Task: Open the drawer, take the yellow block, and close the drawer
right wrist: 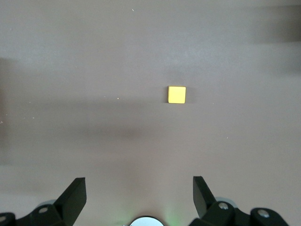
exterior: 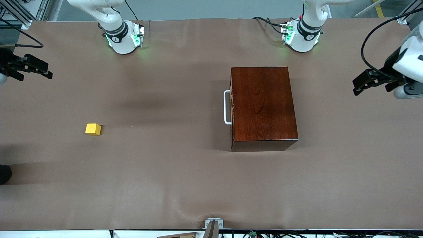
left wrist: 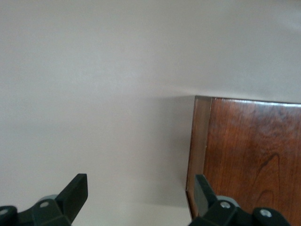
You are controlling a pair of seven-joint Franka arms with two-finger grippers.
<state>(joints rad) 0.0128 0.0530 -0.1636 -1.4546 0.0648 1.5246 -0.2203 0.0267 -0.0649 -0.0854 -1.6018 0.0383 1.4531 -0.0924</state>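
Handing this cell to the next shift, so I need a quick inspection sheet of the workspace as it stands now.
Surface: brown table cover, slightly wrinkled.
Job's things: drawer shut in wooden box, handle toward right arm's end; yellow block out on the cover, toward right arm's end.
Clutter: black round object at right arm's end.
Grippers: left gripper and right gripper open, empty, at table ends, left moving, right waiting.
Cables: black cable on left arm.
Surroundings: metal bracket at table's near edge.

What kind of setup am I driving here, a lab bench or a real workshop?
Likely a lab test bench: a table under plain brown covering, two arm bases bolted along one edge, and staged props, a closed wooden box and a yellow block. Cables run along the edges.
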